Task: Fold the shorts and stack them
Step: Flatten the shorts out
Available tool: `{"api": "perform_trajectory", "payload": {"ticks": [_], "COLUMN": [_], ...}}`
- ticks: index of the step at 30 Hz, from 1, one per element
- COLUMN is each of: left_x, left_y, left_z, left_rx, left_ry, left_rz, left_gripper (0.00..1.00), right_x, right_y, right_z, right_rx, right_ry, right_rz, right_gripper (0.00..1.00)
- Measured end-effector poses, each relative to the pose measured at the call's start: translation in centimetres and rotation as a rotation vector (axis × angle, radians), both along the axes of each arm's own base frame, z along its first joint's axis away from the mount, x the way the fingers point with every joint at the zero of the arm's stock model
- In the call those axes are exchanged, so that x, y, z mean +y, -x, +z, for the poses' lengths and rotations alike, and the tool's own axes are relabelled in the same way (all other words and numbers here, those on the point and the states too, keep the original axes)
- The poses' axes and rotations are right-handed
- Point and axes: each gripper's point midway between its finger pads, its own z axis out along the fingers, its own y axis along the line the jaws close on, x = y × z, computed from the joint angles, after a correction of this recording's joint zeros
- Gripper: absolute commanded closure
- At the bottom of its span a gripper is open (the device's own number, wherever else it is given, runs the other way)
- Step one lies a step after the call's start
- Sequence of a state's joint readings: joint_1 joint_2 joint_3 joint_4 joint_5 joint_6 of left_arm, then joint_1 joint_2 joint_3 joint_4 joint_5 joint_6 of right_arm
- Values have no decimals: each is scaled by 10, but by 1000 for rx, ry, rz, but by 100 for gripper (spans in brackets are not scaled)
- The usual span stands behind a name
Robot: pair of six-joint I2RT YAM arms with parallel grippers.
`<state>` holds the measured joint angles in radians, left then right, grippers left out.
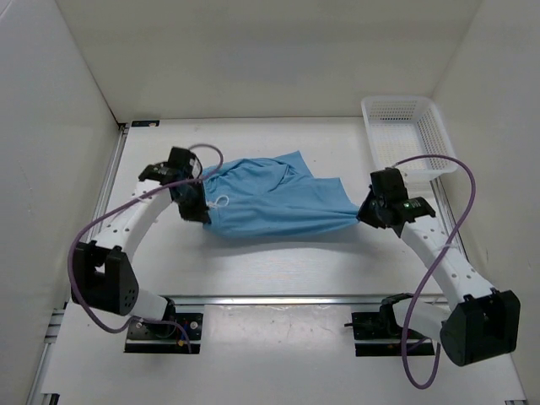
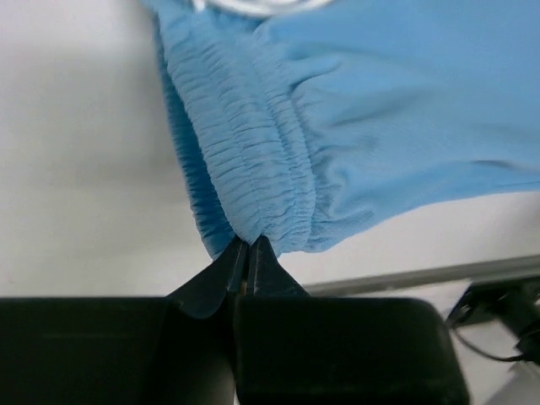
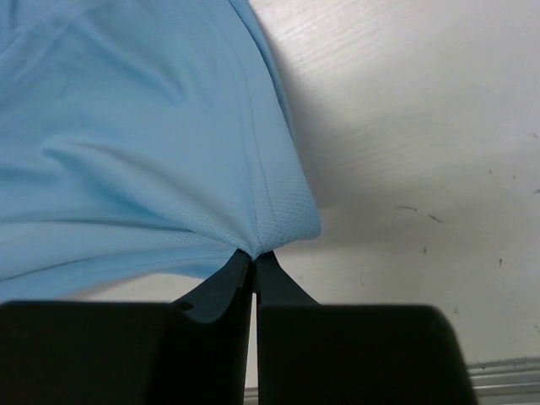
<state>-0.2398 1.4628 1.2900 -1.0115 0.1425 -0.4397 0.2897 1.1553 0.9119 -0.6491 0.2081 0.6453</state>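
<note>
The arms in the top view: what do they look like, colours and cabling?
The left arm and right arm have perforated white links, black joint housings and a looping purple cable each. The right wrist shows a green light. The fingers are black and tapered.

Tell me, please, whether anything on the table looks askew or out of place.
Nothing is spilled or damaged. The shorts are stretched unevenly between the left gripper, pinching the waistband, and the right gripper, pinching a hem corner. The fabric is rumpled, and the white drawstring loops loose beside the left gripper.
</note>
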Motion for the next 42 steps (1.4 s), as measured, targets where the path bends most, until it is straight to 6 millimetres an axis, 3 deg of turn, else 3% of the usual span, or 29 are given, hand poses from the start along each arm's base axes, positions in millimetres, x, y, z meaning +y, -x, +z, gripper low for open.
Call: {"api": "perform_trajectory", "payload": {"ticks": [4,6,9,14,17,21,24,27,30,33,38,42], "left_x": [2,-2,-11,-17,-20,-23,-22,-22,-23,-25,-22,-22], "left_y": [63,69,60,52,51,48,51,63,78,93,115,110], "left_z": [-64,-80,-91,-109,-109,-99,-77,-52,-42,-51,-82,-93], "left_rx": [250,326,363,400,401,364,293,213,185,226,317,297], "left_ry": [-10,-14,-6,-1,12,30,65,127,181,216,235,271], "left_rz": [-17,-14,-2,22,55,103,166,230,287,364,519,609], "left_gripper": [90,90,90,29,12,10,11,13,15,30,23,18], "right_x": [-6,-8,-10,-11,-10,-9,-8,-7,-4,-2,0,0], "right_y": [20,32,44,45,45,45,46,44,42,41,38,38], "right_z": [-11,-26,-41,-40,-38,-38,-38,-38,-36,-38,-39,-39], "right_rx": [5,48,97,92,87,88,89,85,75,80,79,77], "right_ry": [-4,2,11,9,7,2,-4,-11,-21,-26,-34,-35], "right_rz": [-4,-4,-3,-4,-1,4,8,11,18,26,32,33], "right_gripper": [99,99,99,99,99,99,99,99,99,99,99,99]}}
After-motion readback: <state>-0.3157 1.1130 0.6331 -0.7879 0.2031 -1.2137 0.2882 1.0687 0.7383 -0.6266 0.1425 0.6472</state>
